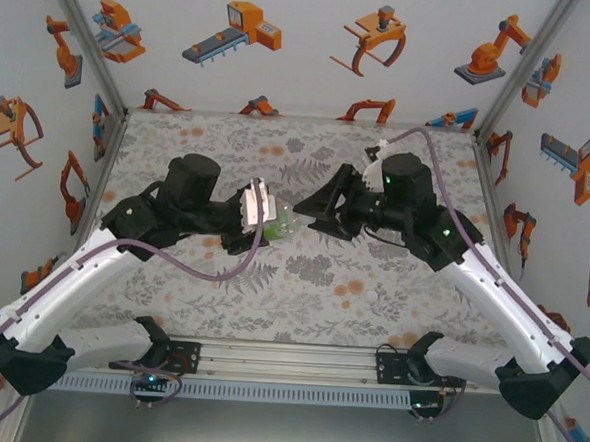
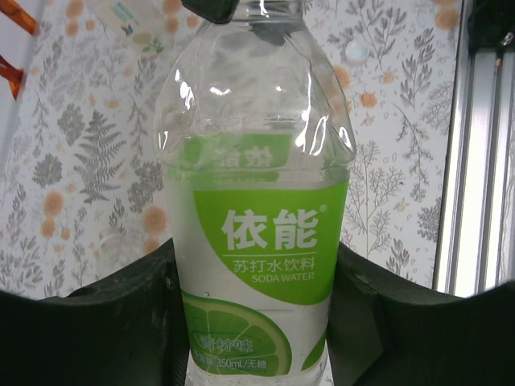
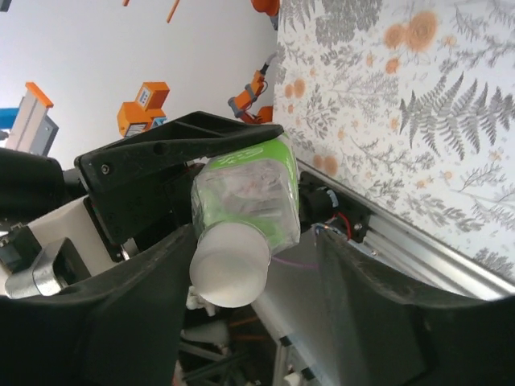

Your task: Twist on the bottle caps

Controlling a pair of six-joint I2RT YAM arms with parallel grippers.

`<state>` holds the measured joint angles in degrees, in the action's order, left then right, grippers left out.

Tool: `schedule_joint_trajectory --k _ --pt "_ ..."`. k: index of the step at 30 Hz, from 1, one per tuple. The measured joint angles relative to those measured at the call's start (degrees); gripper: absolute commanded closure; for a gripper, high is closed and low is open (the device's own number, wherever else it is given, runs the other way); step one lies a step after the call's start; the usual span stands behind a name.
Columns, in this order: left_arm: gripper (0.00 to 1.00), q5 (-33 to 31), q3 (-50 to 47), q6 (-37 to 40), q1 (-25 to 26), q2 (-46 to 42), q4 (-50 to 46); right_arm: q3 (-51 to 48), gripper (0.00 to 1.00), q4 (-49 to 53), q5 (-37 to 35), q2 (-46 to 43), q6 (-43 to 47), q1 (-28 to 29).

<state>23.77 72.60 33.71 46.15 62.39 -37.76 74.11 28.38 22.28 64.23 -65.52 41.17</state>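
Observation:
A clear bottle (image 2: 256, 241) with a green label band lies roughly level above the table, and my left gripper (image 2: 253, 251) is shut on its body. From above, this bottle (image 1: 281, 223) sticks out of the left gripper (image 1: 259, 213) toward the right gripper (image 1: 302, 207). A white bottle cap (image 3: 230, 268) sits on the bottle's neck. My right gripper (image 3: 256, 241) stands open around it. The cap is close against the left finger (image 3: 153, 281), with a gap to the other finger.
The patterned table (image 1: 312, 272) stretches between printed walls, with a metal rail (image 1: 287, 359) at the near edge. A small whitish round thing (image 1: 372, 304), perhaps another cap, lies right of centre toward the front. Both arms meet over the table's middle.

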Motion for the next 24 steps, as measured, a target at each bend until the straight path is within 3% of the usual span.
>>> schedule_joint_trajectory --k 10,24 --pt "0.87 1.6 0.0 0.0 0.0 -1.7 0.4 6.8 0.40 0.6 -0.2 -4.1 28.0 -0.2" --pt "0.88 3.7 0.0 0.8 0.4 -2.3 -4.8 10.3 0.41 4.6 20.8 -2.0 77.0 -0.2"
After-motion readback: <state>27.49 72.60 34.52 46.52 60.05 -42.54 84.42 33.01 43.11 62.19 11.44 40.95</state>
